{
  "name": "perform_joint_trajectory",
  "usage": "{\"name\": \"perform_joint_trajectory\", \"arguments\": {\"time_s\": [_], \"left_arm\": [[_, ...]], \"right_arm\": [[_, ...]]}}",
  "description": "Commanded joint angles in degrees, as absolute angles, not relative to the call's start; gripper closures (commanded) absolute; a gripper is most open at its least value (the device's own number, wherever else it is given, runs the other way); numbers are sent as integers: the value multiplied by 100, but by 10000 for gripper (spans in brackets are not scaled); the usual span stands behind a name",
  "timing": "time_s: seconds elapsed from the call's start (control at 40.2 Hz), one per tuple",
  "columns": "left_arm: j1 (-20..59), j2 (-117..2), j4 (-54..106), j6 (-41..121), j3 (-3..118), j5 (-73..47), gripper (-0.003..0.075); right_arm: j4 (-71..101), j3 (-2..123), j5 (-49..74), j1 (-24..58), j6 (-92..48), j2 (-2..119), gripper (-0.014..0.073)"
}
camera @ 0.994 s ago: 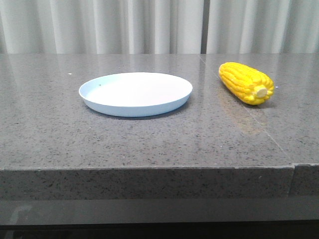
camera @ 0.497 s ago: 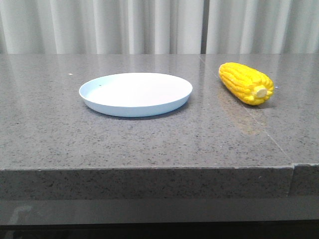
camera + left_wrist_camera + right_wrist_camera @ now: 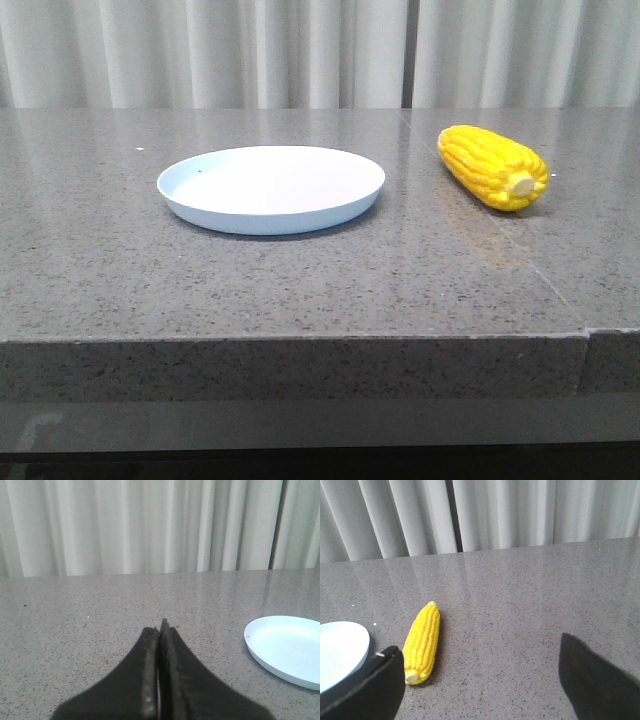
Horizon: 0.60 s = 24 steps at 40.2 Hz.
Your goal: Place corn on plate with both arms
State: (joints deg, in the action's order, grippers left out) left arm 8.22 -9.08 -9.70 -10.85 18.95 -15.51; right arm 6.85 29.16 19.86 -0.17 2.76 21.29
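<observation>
The yellow corn lies on the grey stone table, right of the pale-blue plate, its pale stub end toward the camera. The plate is empty. Neither arm shows in the front view. In the left wrist view my left gripper is shut and empty, with the plate off to its side. In the right wrist view my right gripper is open wide and empty; the corn lies just ahead of one finger, and the plate's rim shows at the edge.
The table's front edge runs across the front view, with a seam at the right. White curtains hang behind the table.
</observation>
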Motion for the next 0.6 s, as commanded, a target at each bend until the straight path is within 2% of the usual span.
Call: {"name": "perform_joint_trajectory", "arguments": {"time_s": [0.0,0.273,0.572], "left_arm": [[863,-977,-991,-1119,2053,-1141,740],[863,-977,-991,-1119,2053,-1141,740],[863,-977,-991,-1119,2053,-1141,740]], "right_arm": [[683,3110,1431,-35,237,2206,-55],[689,3429,1676,-35,237,2515,-53],[681,5316,3319,-35,232,4803,-53]]}}
